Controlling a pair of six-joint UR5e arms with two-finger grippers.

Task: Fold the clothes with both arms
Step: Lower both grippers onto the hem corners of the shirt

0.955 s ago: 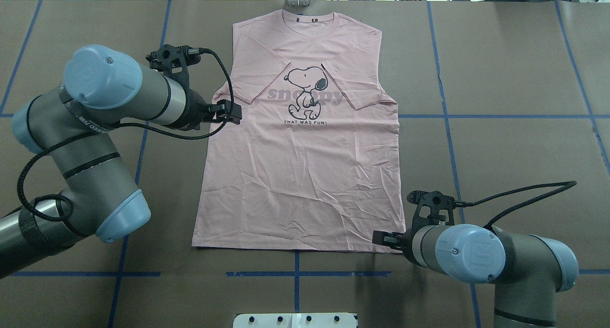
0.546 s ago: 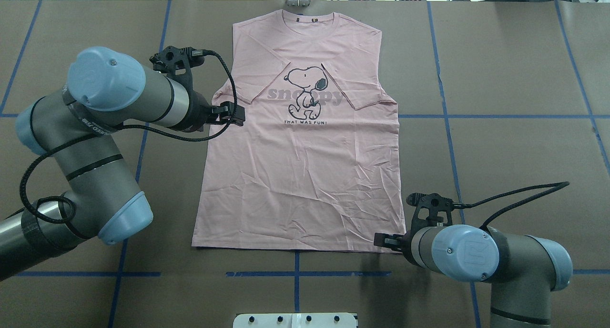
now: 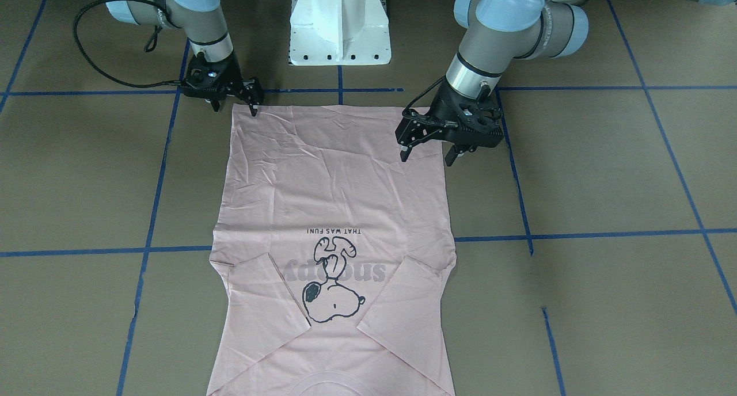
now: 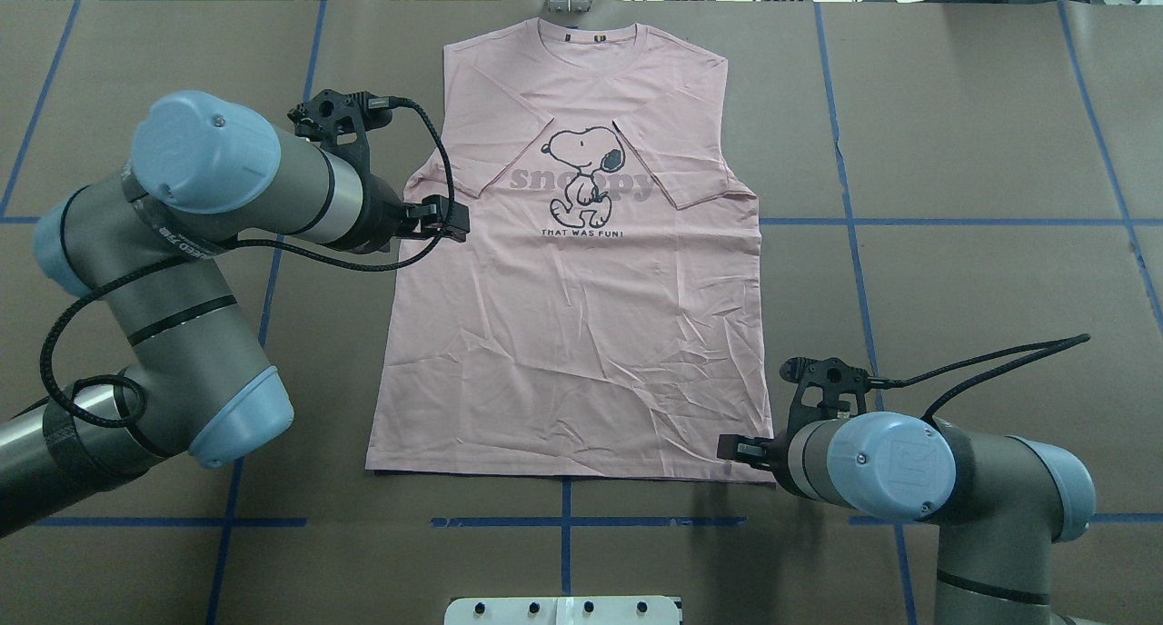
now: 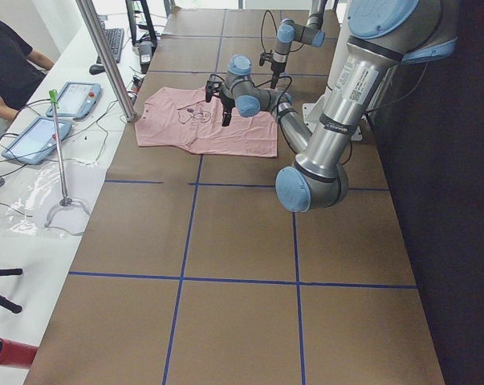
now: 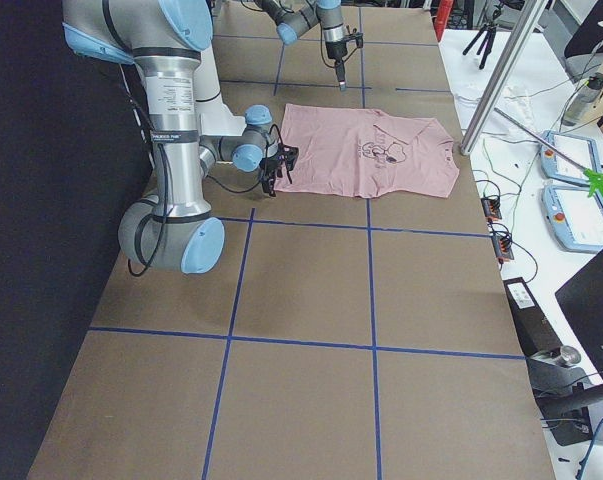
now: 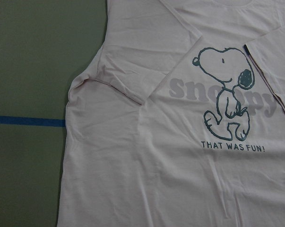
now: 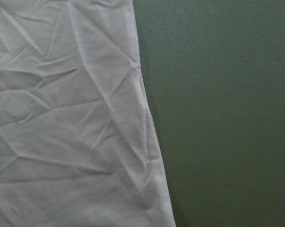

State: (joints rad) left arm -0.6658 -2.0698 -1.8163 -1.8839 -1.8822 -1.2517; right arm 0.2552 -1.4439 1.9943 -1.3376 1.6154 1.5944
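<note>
The pale pink short-sleeved T-shirt (image 4: 572, 334) lies flat, print up, on the brown paper-covered desk (image 4: 954, 271), with both sleeves folded in across the chest. The left arm's black fingers (image 4: 452, 221) hang parted and empty above the shirt's side edge, near the folded sleeve. The right arm's black fingers (image 4: 731, 449), also parted and empty, sit low just beside the hem corner. The likely trouble is an uneven pair of grasps. The right fingers might close beside the corner or on the top layer alone, leaving the back layer trailing. A left pinch too far inboard could drag the tucked sleeve open, and an unsynchronised lift would skew the fold.
</note>
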